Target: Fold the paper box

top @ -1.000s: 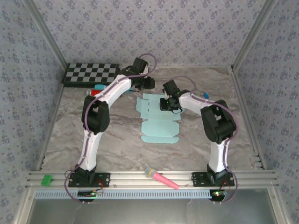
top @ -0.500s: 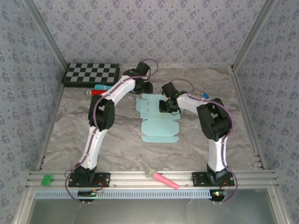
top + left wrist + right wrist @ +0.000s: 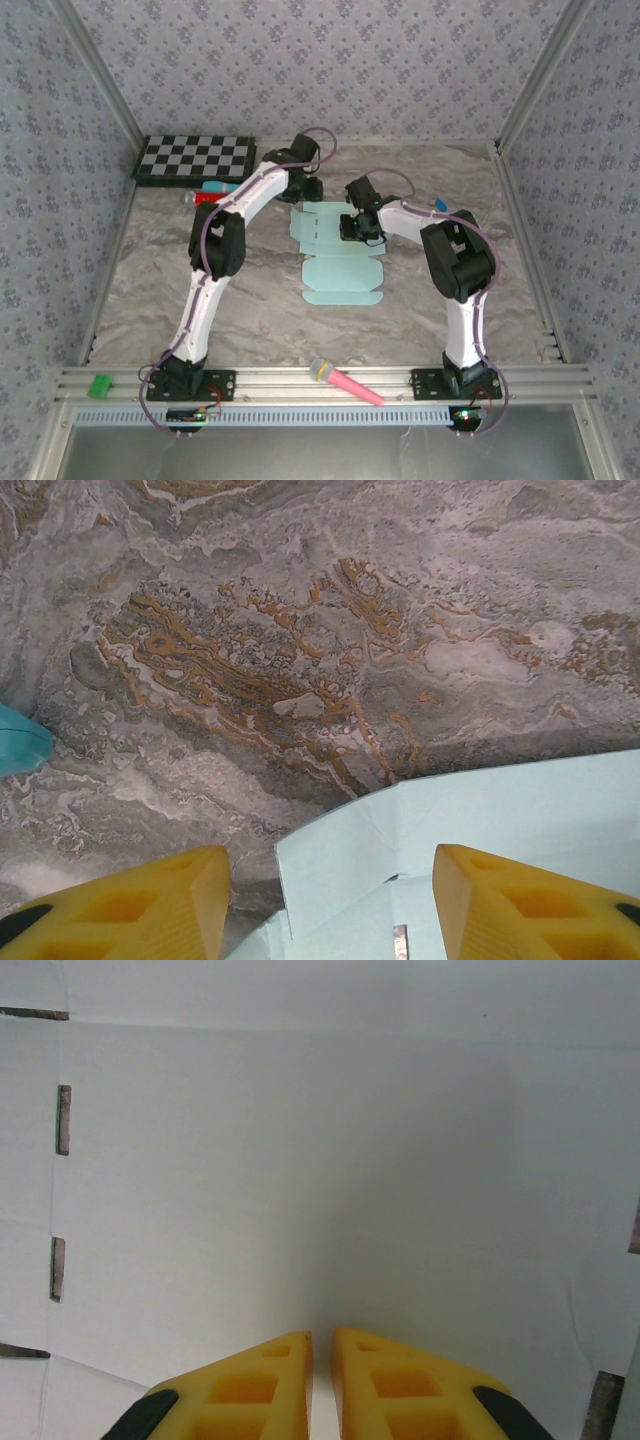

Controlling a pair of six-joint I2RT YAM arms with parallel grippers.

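Paper box (image 3: 340, 255) lies as a flat die-cut sheet on the marble table (image 3: 200, 290), just toward 12 o'clock from centre. No walls are up.

My left gripper (image 3: 308, 190) is at the sheet's 11 o'clock corner. In the left wrist view its (image 3: 330, 865) yellow fingers (image 3: 150, 900) stand wide apart, with the sheet's (image 3: 500, 810) corner flap between them, ungripped.

My right gripper (image 3: 358, 228) is over the sheet's 1 o'clock part. In the right wrist view its (image 3: 321, 1338) fingers (image 3: 250, 1385) are nearly together with a slim gap. They point at the bare card (image 3: 320, 1160) and I see nothing pinched.

Checkerboard (image 3: 195, 158) sits at the table's 10 o'clock. A pink toy microphone (image 3: 345, 381) lies on the rail at 6 o'clock and a green block (image 3: 100, 385) at 8 o'clock.
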